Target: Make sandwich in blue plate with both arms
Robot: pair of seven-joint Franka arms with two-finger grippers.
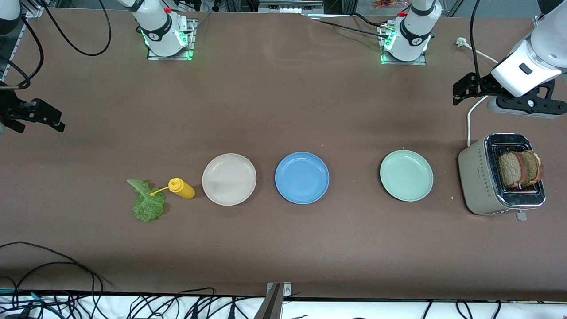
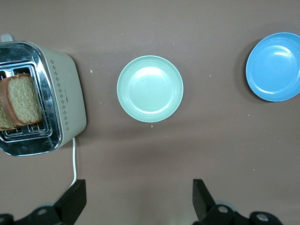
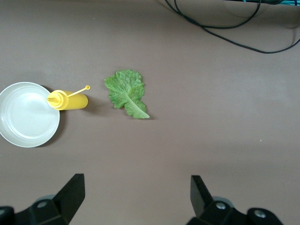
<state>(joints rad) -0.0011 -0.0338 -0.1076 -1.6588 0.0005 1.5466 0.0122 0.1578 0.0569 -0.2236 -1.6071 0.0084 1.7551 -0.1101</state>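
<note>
The empty blue plate (image 1: 302,177) sits mid-table and also shows in the left wrist view (image 2: 275,66). Two brown bread slices (image 1: 520,168) stand in a beige toaster (image 1: 480,177) at the left arm's end; the left wrist view shows the slices (image 2: 21,101) in the toaster (image 2: 65,98). A green lettuce leaf (image 1: 146,201) lies flat on the table toward the right arm's end and shows in the right wrist view (image 3: 126,92). My left gripper (image 1: 458,93) (image 2: 139,187) is open and empty over bare table near the toaster's cord. My right gripper (image 1: 60,122) (image 3: 137,180) is open and empty over bare table.
A beige plate (image 1: 229,179) and a pale green plate (image 1: 406,175) flank the blue plate. A yellow squeeze bottle (image 1: 181,188) stands between the lettuce and the beige plate. The toaster's white cord (image 1: 469,119) runs toward the bases. Black cables (image 1: 53,266) lie along the front edge.
</note>
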